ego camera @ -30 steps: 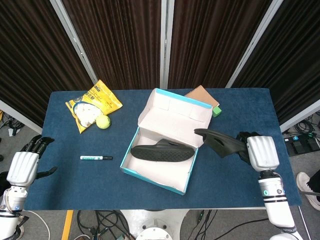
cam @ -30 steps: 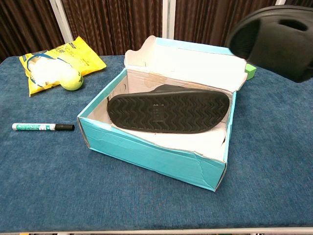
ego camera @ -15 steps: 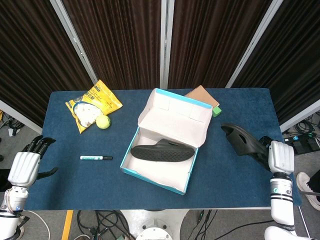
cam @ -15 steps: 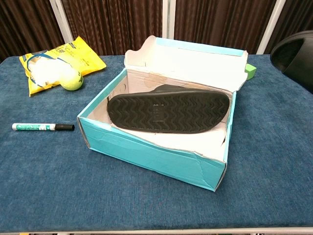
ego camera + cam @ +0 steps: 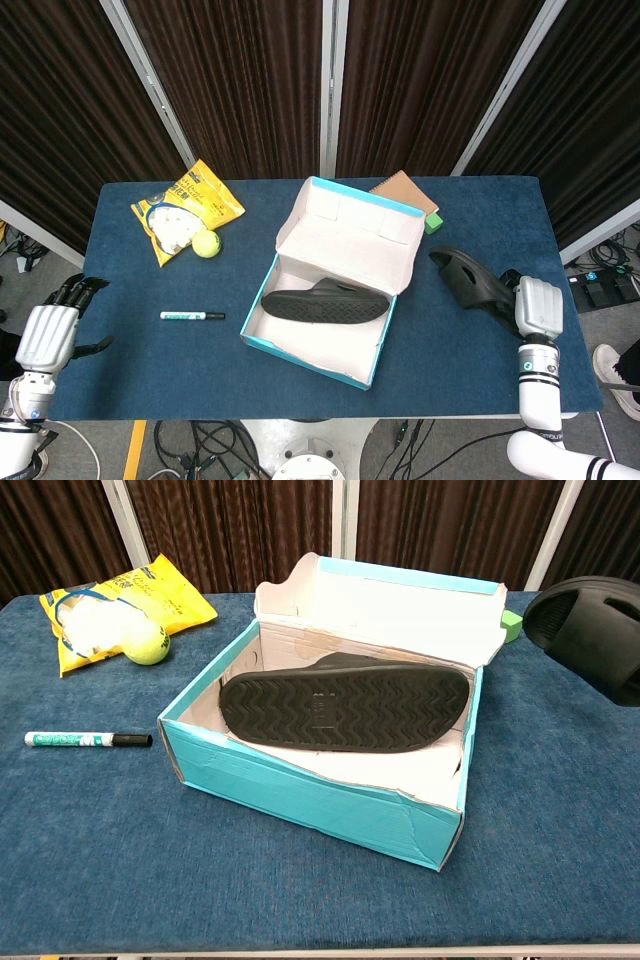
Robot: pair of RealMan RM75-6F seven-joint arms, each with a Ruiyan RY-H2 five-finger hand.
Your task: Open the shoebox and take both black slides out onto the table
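Shoebox [image 5: 330,290] stood open at table [image 5: 130,370] centre, lid tipped back. One slide [image 5: 325,303] lay inside, sole up. Second slide [image 5: 472,284] was gripped by right hand [image 5: 535,307], right of box, toe pointed toward box. Left hand [image 5: 48,335] was held at left table edge, fingers spread, nothing held.

A shoebox [image 5: 330,290] is sitting open mid-table [image 5: 480,360], its lid leaning back toward the far side, with one slide [image 5: 324,303] lying sole-up inside. The right robot hand [image 5: 535,307] is holding the other slide [image 5: 472,283] at the table's right side. The left robot hand [image 5: 50,332] is hovering off the near left edge, fingers apart. A marker [image 5: 192,316] is lying left of the shoebox; a ball [image 5: 207,244] is resting against a yellow bag [image 5: 185,208] far left.
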